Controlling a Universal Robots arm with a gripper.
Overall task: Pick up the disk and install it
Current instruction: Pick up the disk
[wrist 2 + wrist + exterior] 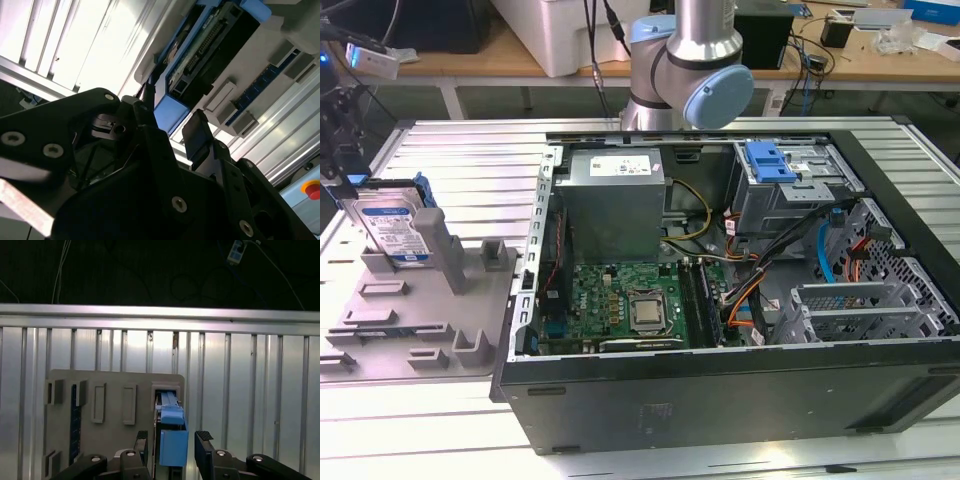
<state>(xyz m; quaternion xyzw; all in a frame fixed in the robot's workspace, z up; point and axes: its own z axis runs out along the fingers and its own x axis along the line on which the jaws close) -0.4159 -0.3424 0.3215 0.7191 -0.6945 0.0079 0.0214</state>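
Jaws of gripper [172, 435] spread, straddling blue edge of disk [173, 447], gaps both sides. Disk upright in grey holder [470, 290], exterior view's left.

Disk sticker: a white-and-blue sticker [400, 240] stood on the face of the disk [372, 215] in the exterior view; its print was too fine for me to read.
Power supply label: a pale label [617, 165] lay on top of the grey power supply [610, 220], with rows of print, none legible.
Processor: the marks on the processor lid [647, 313] could not be made out.
Red button: in the second wrist view the red button [312, 190] bore no legible sign.
Readable text: none.
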